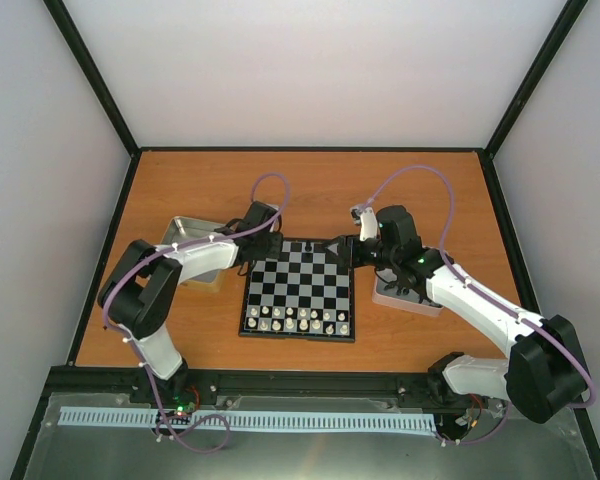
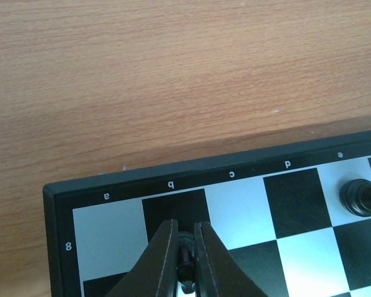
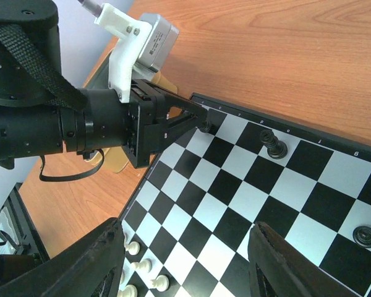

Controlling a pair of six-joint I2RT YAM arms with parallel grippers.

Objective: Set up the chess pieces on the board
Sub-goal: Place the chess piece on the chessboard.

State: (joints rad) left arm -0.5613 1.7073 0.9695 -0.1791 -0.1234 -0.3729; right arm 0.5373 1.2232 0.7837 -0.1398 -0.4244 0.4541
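The board (image 1: 300,285) lies mid-table, with whitish chess pieces (image 1: 298,320) on its two near rows. My left gripper (image 1: 268,247) hangs over the far left corner. In the left wrist view it (image 2: 185,238) is shut on a small black piece (image 2: 187,260) above the b8 square. A black piece (image 2: 357,197) stands on e8. My right gripper (image 3: 191,260) is open and empty above the board (image 3: 235,192), its fingers (image 3: 105,260) wide apart. That view shows the left gripper (image 3: 201,124), two black pieces (image 3: 272,143) (image 3: 365,235) and whitish pawns (image 3: 142,266).
A shallow metal tray (image 1: 190,232) lies left of the board behind the left arm. A pale tray (image 1: 405,297) lies right of the board under the right arm. Bare wooden table (image 2: 173,80) stretches beyond the board's far edge.
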